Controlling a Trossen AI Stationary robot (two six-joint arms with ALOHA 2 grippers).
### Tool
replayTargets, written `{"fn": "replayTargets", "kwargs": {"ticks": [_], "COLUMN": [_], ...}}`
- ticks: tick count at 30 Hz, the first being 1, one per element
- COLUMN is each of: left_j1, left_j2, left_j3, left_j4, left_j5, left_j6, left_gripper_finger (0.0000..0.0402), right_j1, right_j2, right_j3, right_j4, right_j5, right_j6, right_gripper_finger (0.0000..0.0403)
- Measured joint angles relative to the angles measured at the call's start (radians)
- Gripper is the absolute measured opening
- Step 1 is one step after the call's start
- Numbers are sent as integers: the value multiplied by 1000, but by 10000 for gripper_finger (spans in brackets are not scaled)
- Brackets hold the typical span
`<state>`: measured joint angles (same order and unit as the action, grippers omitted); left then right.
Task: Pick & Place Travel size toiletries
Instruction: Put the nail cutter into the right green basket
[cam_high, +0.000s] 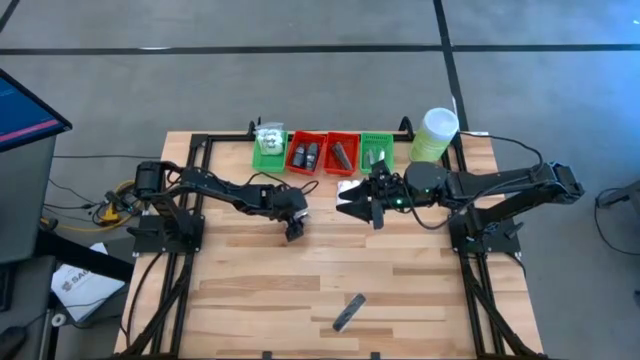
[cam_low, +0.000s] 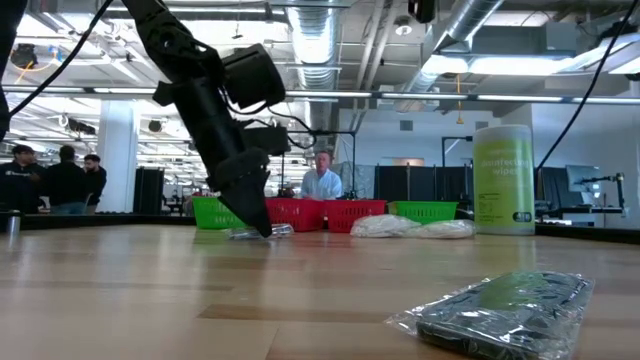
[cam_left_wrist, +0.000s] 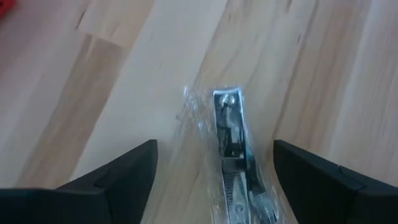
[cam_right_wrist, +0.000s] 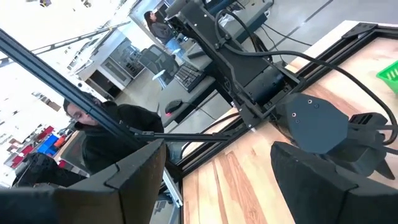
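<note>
With its jaws spread on either side of a small silvery metal piece sealed in clear crinkly wrap (cam_left_wrist: 233, 155) lying mid-surface, the left gripper (cam_left_wrist: 214, 180) could pinch only slippery film and drop it, while the right gripper (cam_high: 352, 203) waits released nearby.

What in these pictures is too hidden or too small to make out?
- Tray contents: in the high view the trays are too small to tell each item; in the low view their walls hide them.
- Silvery item: the left wrist view's edge cuts off its lower end, and its clear wrap blurs detail.
- White packets: the right gripper covers most of them from above.
- Canister: smaller label text unreadable.
</note>
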<state>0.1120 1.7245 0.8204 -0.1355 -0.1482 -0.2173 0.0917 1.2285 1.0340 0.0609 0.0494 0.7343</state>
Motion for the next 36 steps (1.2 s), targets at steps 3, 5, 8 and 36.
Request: {"fn": "replayTargets", "kwargs": {"ticks": [3,5,8,36], "left_j1": [0,0,0,81], "left_j2": [0,0,0,-186], "left_j3": [0,0,0,1], "left_j4": [17,34,46,20], "left_j5": [0,0,-1,103], "left_j6": [0,1,1,-114], "left_gripper_finger": [287,272,248,44], "right_j1": [-7,-13,-17,-29], "right_j2": [1,3,3,3], "right_j3": [0,0,0,0], "right_j4": [0,0,0,9], "right_j5": [0,-1,-1,31], "right_j6": [14,25,27,39], "right_gripper_finger": [281,281,281,281]}}
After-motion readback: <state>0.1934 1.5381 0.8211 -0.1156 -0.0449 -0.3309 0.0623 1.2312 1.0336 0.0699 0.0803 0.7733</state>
